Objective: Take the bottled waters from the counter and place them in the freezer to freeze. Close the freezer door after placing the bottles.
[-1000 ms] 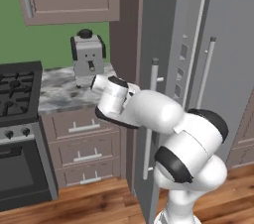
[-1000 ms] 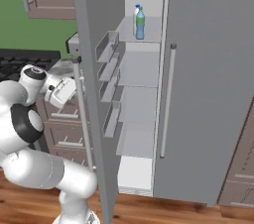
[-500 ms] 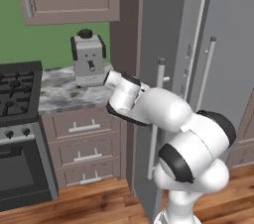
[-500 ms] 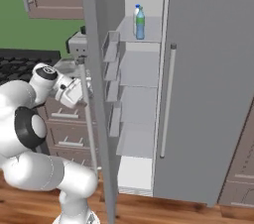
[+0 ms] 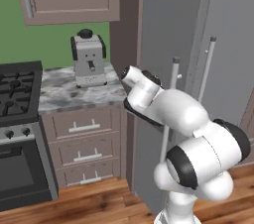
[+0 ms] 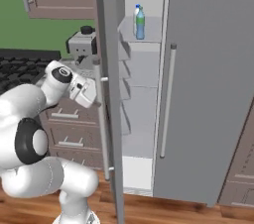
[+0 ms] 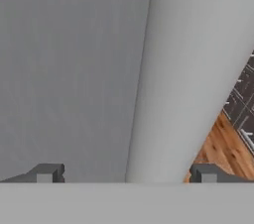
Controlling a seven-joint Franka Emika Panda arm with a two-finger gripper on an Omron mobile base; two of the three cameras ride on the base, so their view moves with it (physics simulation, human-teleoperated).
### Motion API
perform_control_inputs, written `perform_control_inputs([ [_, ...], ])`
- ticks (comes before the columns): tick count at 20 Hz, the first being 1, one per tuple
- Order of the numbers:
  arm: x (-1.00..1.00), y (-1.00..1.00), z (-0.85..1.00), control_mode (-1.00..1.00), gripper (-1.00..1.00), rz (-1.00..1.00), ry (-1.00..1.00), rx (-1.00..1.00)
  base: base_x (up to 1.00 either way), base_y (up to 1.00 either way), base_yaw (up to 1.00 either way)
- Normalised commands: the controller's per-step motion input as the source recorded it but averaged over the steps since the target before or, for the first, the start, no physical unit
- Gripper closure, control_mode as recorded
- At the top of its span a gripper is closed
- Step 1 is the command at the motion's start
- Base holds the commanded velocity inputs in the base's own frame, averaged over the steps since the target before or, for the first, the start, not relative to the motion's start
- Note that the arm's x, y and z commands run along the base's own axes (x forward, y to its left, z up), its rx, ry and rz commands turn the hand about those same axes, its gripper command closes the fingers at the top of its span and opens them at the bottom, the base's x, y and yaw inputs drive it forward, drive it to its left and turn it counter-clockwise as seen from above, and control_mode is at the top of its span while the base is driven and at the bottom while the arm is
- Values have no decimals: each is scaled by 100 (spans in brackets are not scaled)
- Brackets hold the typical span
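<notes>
— Two bottled waters (image 6: pixel 139 22) stand together on the upper shelf of the freezer (image 6: pixel 144 94), so what remains?

— Only the freezer door (image 6: pixel 108 89), which stands ajar, edge-on in the right base view. I am on its outer side, my end effector (image 7: pixel 124 172) hard up against the grey panel, fingers spread wide and gripping nothing.

— How will you shut it cleanly?

— I judge a steady push along the door's swing is best, pressing at the handle near the free edge, until it seats.

— And the tabletop (image 5: pixel 74 94)?

— It carries the coffee machine (image 5: pixel 89 58).
</notes>
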Motion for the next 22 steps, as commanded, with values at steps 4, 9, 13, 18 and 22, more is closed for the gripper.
perform_control_inputs([
  [4, 30, -66, 0, -100, -100, 27, 0, 3, 0, 0, 0],
  [9, 42, -76, 7, -100, -100, 32, 6, 11, 0, 0, 0],
  [13, 26, -73, 0, -100, -100, 26, 2, 13, 0, 0, 0],
  [18, 19, -66, 2, -100, -100, 12, -3, 13, 0, 0, 0],
  [22, 20, -54, 20, -100, -100, 2, 1, 12, 0, 0, 0],
])
